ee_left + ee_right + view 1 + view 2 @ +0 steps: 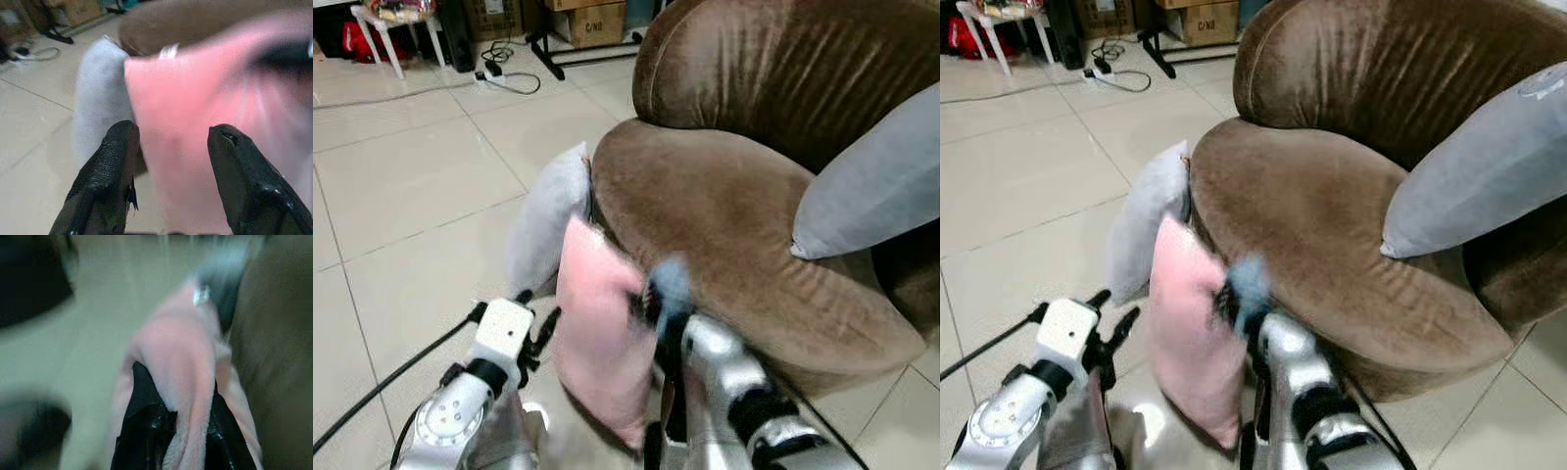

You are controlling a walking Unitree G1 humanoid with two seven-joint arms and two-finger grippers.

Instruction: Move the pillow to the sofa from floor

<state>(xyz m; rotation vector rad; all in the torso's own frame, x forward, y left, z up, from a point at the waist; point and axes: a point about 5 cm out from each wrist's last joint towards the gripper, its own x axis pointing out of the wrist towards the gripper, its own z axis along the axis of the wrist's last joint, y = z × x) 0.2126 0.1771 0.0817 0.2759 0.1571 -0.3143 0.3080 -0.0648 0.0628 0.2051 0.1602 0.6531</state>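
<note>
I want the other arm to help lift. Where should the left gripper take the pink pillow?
On its free left edge, coming in from the floor side. The pink pillow stands on edge against the sofa, the right gripper already pinching its other edge; the open left gripper faces the broad face.

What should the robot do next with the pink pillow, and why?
Probably lift it up and over onto the sofa seat. The right gripper is already pinching an edge of the pink pillow, which hangs against the sofa's front, below the seat. The left gripper is open beside it, not yet holding.
</note>
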